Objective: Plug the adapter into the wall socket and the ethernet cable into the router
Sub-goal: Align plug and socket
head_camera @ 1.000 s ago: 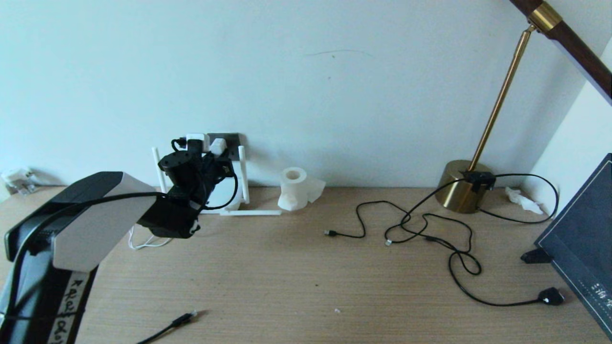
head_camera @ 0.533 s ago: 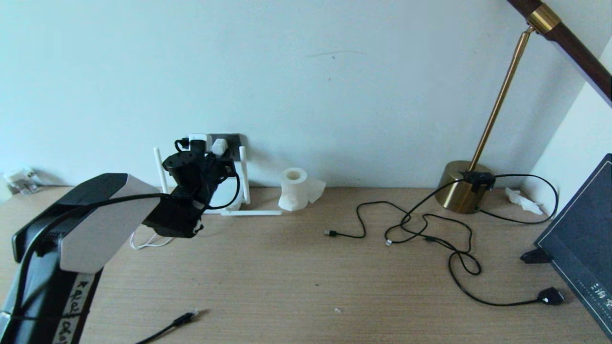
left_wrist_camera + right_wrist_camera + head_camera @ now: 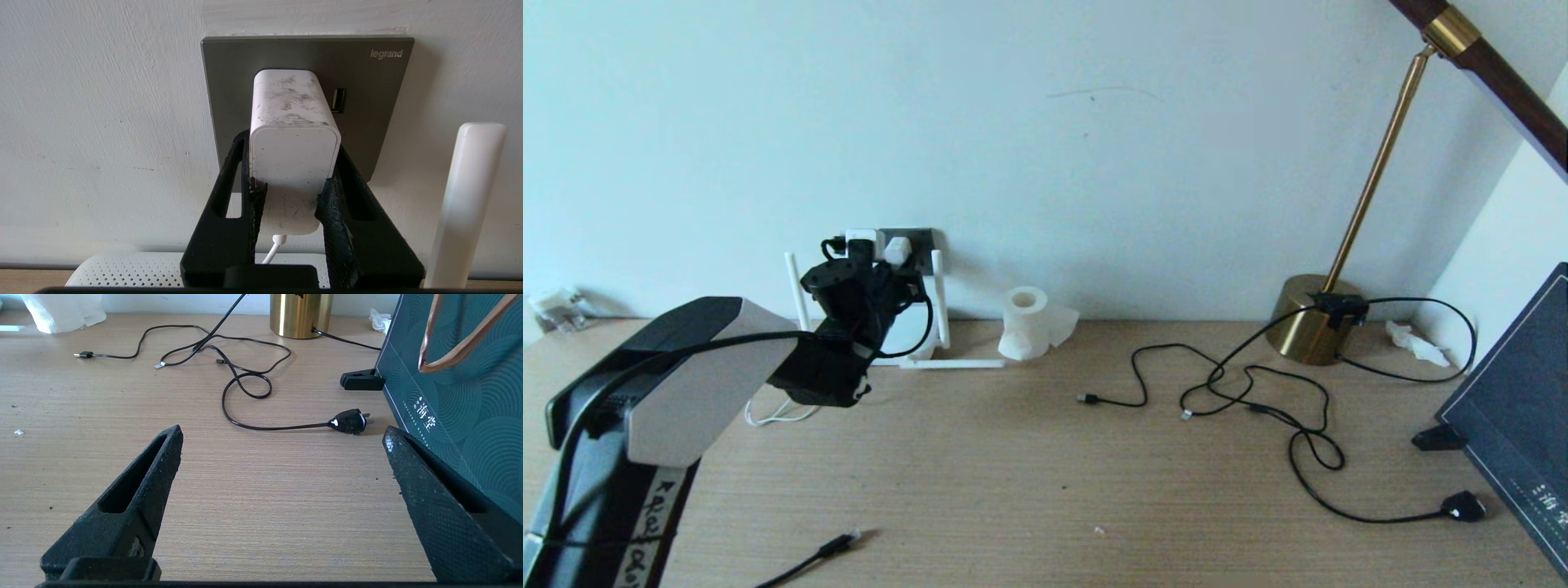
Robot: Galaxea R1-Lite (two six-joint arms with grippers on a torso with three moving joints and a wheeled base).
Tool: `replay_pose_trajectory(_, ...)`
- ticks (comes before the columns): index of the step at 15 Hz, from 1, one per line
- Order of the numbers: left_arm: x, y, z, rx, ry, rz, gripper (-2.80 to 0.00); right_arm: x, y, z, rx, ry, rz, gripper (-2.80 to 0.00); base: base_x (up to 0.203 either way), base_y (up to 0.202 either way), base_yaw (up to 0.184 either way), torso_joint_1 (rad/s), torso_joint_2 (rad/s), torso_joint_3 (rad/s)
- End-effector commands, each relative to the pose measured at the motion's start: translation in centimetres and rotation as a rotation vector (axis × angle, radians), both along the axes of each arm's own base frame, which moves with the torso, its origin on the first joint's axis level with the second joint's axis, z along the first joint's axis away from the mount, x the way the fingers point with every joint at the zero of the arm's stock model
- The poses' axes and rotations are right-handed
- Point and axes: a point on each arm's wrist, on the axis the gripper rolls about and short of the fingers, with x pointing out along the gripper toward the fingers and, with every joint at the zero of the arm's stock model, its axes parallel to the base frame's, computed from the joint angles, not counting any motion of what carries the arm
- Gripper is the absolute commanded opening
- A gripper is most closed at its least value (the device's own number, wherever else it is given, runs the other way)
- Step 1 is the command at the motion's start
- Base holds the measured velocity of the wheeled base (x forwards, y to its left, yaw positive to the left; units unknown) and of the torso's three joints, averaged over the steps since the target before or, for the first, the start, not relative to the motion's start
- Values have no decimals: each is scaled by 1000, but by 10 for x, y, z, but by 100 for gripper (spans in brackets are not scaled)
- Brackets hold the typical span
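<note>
1. Two black fingers (image 3: pixel 249 196) of the left gripper (image 3: pixel 291 192) were clamped on the adapter (image 3: pixel 294 139), which sat pressed against the wall socket (image 3: pixel 367 81).
2. Over the last second the arm had crept slightly closer to the wall; the grip had not loosened, so the plug looked seated or nearly so.
3. Letting go seemed the sensible next move.
4. The ethernet cable (image 3: pixel 837 545) lay untouched on the desk (image 3: pixel 1045 457), well apart from the router (image 3: pixel 122 269) below the socket.
5. The right gripper (image 3: pixel 282 473) hung idle, jaws wide apart.
</note>
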Motion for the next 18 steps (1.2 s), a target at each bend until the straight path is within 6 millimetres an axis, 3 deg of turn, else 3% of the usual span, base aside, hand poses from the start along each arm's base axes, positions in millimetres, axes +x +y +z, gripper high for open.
replay_pose_trajectory(1,0,0,-1,0,-2,1,-280,0,0,0,0,3,-1,0,0,0,0,0,0,0)
replay_pose_trajectory(6,0,-1,-2,0,1,-1,-280,0,0,0,0,1,1,0,0,0,0,0,0,0)
replay_pose_trajectory(7,0,-3,-1,0,-4,-5,0,0,0,0,0,0,1,0,0,0,0,0,0,0)
replay_pose_trajectory(15,-7,-2,4,0,-3,-6,0,0,0,0,0,1,1,0,0,0,0,0,0,0)
replay_pose_trajectory(18,-21,-1,12,1,12,-8,0,0,0,0,0,0,1,0,0,0,0,0,0,0)
